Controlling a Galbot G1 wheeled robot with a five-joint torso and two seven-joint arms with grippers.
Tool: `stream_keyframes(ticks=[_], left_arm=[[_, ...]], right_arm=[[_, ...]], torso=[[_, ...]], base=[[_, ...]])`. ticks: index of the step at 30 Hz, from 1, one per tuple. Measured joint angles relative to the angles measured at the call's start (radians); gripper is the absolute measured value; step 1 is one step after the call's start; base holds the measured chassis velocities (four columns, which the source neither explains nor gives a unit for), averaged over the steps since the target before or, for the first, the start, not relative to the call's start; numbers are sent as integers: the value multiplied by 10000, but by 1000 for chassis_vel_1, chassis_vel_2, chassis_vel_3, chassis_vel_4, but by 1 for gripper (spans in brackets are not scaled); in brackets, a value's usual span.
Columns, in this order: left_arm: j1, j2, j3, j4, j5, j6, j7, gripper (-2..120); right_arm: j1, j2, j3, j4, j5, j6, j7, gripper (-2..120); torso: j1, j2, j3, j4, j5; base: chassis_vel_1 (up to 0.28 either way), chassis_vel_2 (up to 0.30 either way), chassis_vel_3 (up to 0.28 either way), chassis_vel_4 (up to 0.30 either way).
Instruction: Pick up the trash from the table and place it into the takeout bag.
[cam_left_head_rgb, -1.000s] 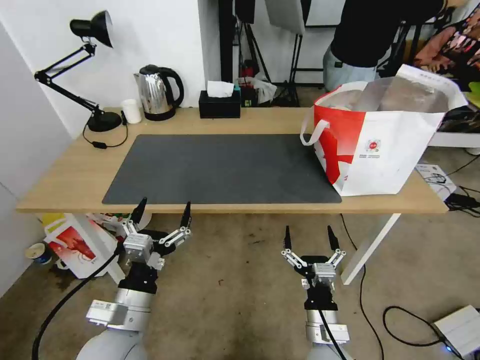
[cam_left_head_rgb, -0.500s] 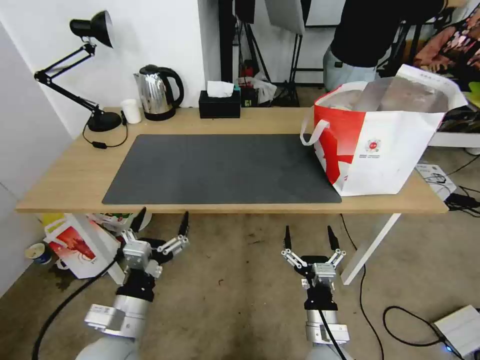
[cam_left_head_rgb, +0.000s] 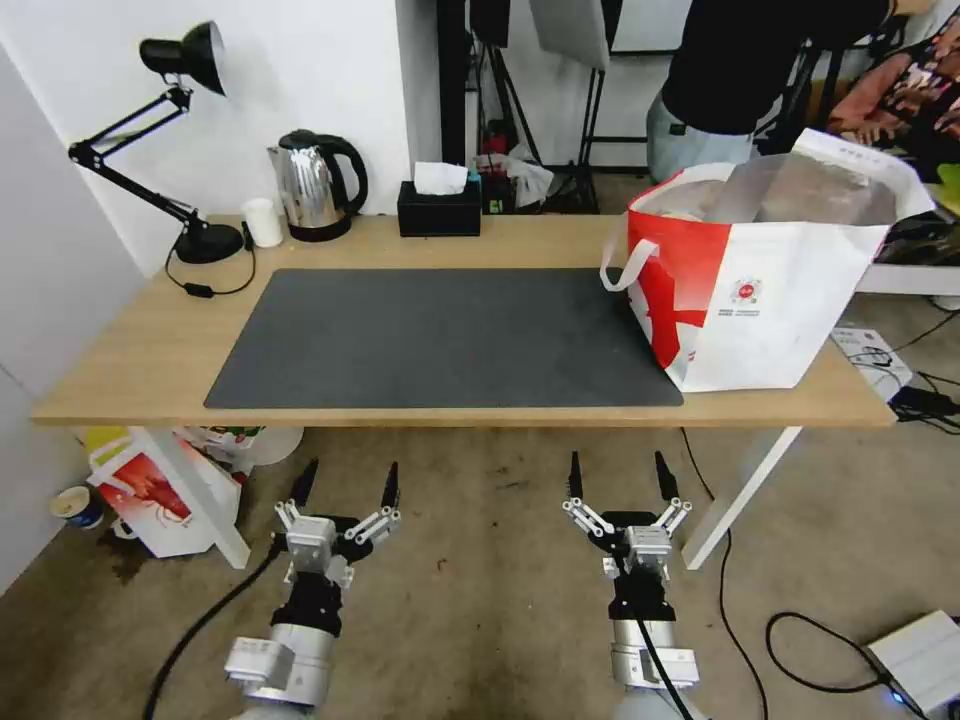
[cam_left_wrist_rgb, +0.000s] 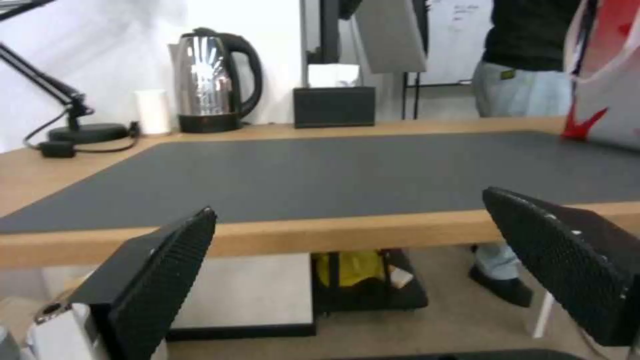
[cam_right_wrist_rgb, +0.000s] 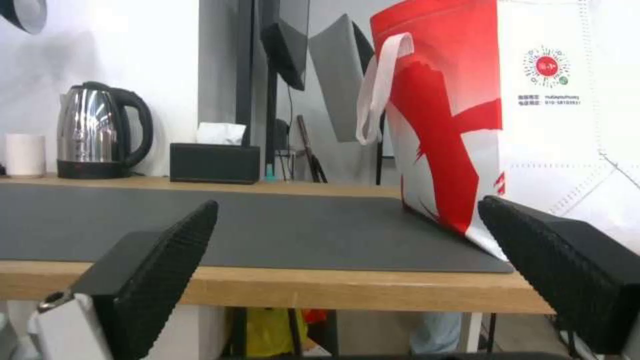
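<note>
Head view has both my grippers hanging low in front of the desk's near edge, over the concrete floor. On my left gripper (cam_left_head_rgb: 346, 480) the jaws stand wide apart with nothing between them; my right gripper (cam_left_head_rgb: 618, 472) is the same, jaws spread wide and bare. The left wrist view looks between two black textured fingers (cam_left_wrist_rgb: 163, 285) at desk height, and the right wrist view does likewise.

Beyond them runs the long light-wood desk on white legs (cam_left_head_rgb: 140, 350), with a large dark grey mat (cam_left_head_rgb: 440, 335) lying flat along its middle. At its right end, partly on the mat's corner, stands the large white takeout bag with a red side panel (cam_left_head_rgb: 770, 290), upright, mouth open, silver foil lining visible, one white strap handle drooping over the red side. I can make out something pale inside near the rim but cannot tell what.

Along the far edge sit a black tissue box (cam_left_head_rgb: 439, 210), a steel kettle (cam_left_head_rgb: 312, 185), a small white cup (cam_left_head_rgb: 264, 222) and a black desk lamp (cam_left_head_rgb: 170, 130).
</note>
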Motion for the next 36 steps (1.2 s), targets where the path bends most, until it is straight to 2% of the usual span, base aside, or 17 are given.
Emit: stream_keyframes(ticks=[4,11,20,36], left_arm=[[17,-117,72,132,157,-60,-581,100],[46,-235,42,339,295,-231,-1060,100],[-92,-291,-139,206,144,-626,-1151,100],[-154,-270,-257,-112,17,-667,-1118,100]], right_arm=[[0,0,0,0,0,0,-1,100],[0,0,0,0,0,0,-1,100],[0,0,0,0,1,0,0,100],[0,0,0,0,0,0,0,100]], torso=[[0,0,0,0,0],[0,0,0,-1,0],[1,0,0,-1,-1],[0,0,0,0,0]], base=[[0,0,0,0],[0,0,0,0],[0,0,0,0],[0,0,0,0]])
